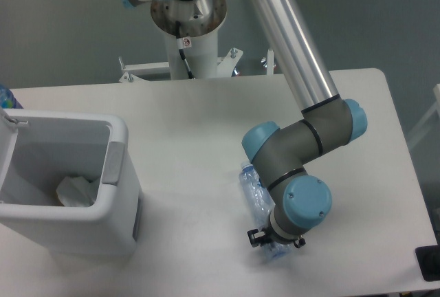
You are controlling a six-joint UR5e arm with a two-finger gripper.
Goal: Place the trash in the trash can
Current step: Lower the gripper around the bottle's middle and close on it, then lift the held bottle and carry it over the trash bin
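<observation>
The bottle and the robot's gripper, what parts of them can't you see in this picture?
- Gripper: the arm's wrist sits on top of it, so its fingers and whether they pinch the bottle are hidden.
- Bottle: only a part near its lower end is covered by the gripper; the label is too blurred to read.
- Trash can: its left side is cut off by the picture's edge.

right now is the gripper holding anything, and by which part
It looks to hold the bottle near its lower end, but the wrist hides the gripper, so contact cannot be confirmed.
</observation>
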